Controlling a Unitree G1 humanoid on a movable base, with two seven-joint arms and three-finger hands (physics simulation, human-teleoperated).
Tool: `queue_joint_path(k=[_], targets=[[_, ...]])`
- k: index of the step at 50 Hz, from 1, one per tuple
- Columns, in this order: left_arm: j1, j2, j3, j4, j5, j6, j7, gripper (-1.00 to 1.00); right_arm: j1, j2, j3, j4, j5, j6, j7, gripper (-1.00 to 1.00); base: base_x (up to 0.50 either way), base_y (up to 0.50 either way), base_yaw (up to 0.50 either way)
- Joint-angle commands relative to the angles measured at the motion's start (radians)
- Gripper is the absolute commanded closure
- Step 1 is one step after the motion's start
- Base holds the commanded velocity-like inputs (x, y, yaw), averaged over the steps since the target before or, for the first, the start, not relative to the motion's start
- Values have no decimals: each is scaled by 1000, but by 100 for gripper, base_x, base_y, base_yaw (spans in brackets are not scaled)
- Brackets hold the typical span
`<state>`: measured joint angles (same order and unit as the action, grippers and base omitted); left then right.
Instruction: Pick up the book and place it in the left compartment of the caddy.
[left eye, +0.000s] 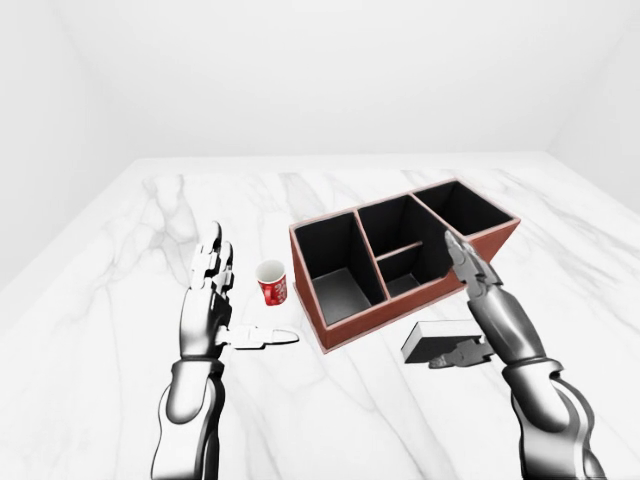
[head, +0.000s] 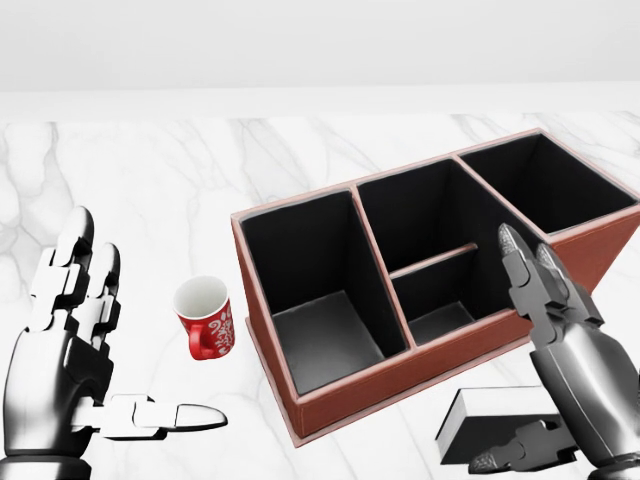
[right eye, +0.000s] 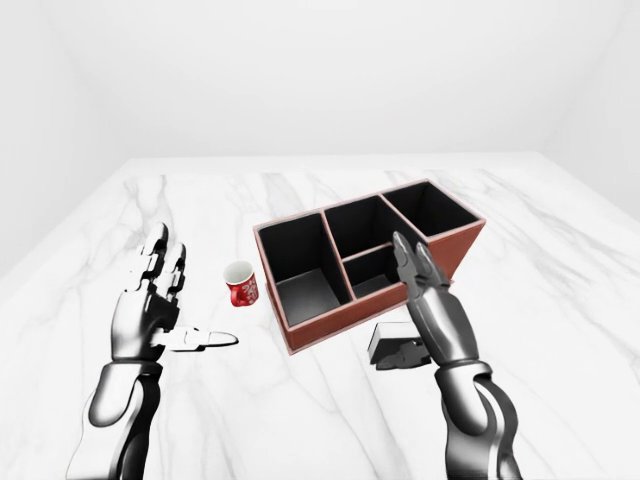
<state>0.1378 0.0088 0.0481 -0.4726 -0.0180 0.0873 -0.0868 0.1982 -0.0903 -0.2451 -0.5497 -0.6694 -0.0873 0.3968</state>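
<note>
The book (head: 500, 408), dark with white page edges, stands upright on the marble table (left eye: 120, 300), just below the caddy's near wall in the head view. The caddy (head: 400, 382) is a red-brown box with black compartments; its left compartment (head: 310, 290) is large and empty. My right hand (left eye: 447, 302) is open, its fingers stretched over the book towards the caddy and its thumb beside the book's lower edge. My left hand (left eye: 248, 295) is open and empty, left of the caddy, with its thumb pointing right.
A red and white mug (head: 205, 318) stands upright between my left hand and the caddy's left wall. The caddy also has two small middle compartments and a right one, all empty. White walls stand beyond the table's far edge.
</note>
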Motion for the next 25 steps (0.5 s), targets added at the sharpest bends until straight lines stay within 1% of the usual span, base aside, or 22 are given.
queue_joint_path(k=[1, 9, 13, 16, 20, 22, 25], targets=[[4, -1, -3, 1, 1, 0, 2, -100, -58, 0, 28, 129, -264, 0, -85, -100, 0, 0, 0], [-11, 1, 1, 16, -2, 0, 1, -100, -103, -22, 148, 246, -385, 0, -208, -100, 0, 0, 0], [-16, 3, 4, 21, -3, 0, -1, -100, -71, -53, 144, 266, -416, 0, -249, -100, 0, 0, 0], [-17, 3, 7, 24, -5, 0, -1, -100, -29, -80, 96, 272, -432, 0, -280, -100, 0, 0, 0], [-14, 2, 4, 27, -3, 0, -1, -100, -29, -70, 86, 295, -490, 0, -289, -100, 0, 0, 0], [-14, 2, 6, 27, -5, 0, 0, -100, -49, -53, 114, 315, -533, 0, -290, -100, 0, 0, 0], [-11, 2, 5, 24, -4, 0, 0, -100, -62, -54, 144, 334, -564, 0, -294, -100, 0, 0, 0]])
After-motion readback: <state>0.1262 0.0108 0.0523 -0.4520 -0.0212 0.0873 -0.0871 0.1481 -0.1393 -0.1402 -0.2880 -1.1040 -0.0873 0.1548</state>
